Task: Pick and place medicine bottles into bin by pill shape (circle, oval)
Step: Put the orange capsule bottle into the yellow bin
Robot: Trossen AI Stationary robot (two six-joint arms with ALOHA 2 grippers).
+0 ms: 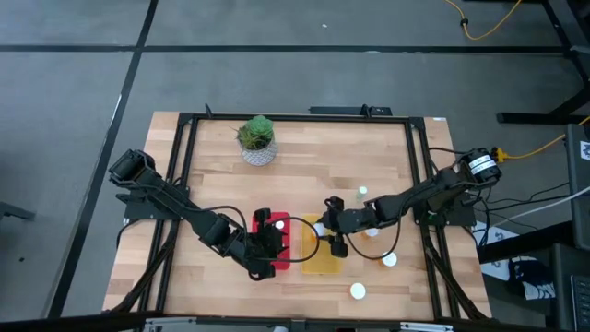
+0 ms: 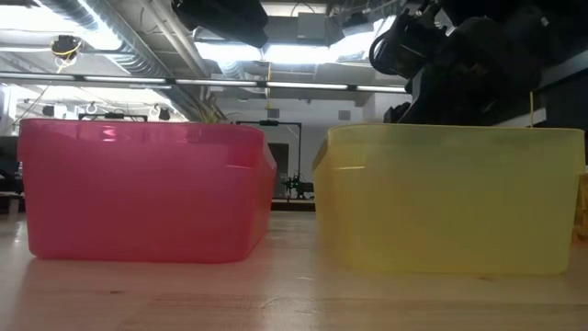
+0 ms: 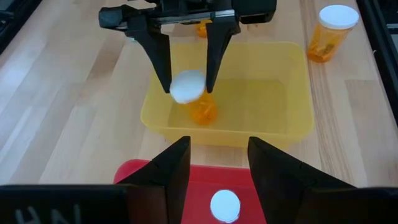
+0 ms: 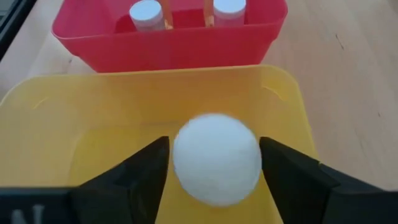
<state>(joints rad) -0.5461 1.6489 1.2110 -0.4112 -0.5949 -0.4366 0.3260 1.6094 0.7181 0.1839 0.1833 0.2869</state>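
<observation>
Counts, from above and from my wrists. Bins: two, one red bin [image 1: 279,242] and one yellow bin [image 1: 322,261]. Medicine bottles: two in the red bin [image 4: 147,14] [image 4: 229,9]; one between my right fingers [image 4: 216,158]; four on the table [image 1: 362,193] [image 1: 371,230] [image 1: 390,260] [image 1: 357,291]. Potted plant [image 1: 257,139]: one.

Potted plant [image 1: 257,138] on wooden table [image 1: 304,157]

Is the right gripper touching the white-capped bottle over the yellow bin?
Touching. In the left wrist view, the right gripper pinches the bottle by its cap above the yellow bin.
</observation>
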